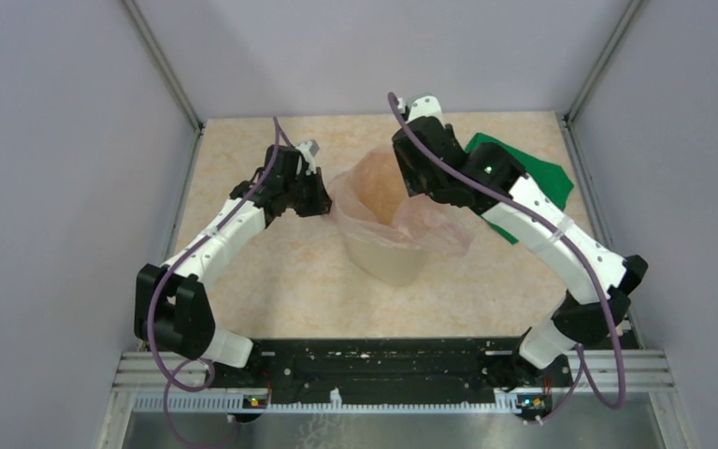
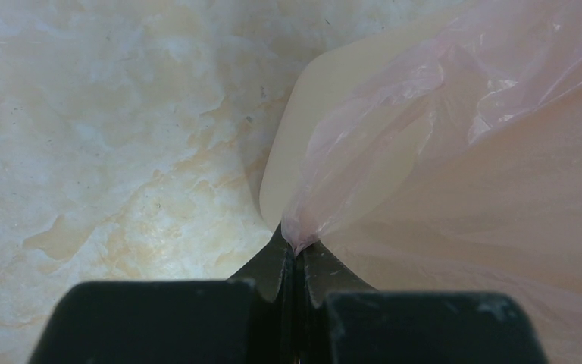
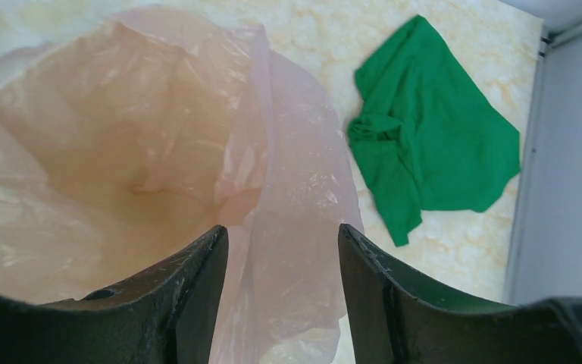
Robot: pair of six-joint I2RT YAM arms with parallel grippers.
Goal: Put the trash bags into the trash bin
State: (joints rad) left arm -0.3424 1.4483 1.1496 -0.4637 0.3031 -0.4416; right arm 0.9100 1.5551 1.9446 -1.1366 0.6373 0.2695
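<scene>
Loosely, crinkly pink trash bag point(image 1: 374, 190) lines cream trash bin point(image 1: 389, 263); left pincer point(image 2: 297, 247) pinches it, right pincer point(image 3: 282, 232) spread.

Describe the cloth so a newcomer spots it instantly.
On the beige marbled table, find the cream trash bin at centre. Right of it, near the far corner, lies a crumpled cloth, partly behind the right arm. It's the only green thing.
</scene>
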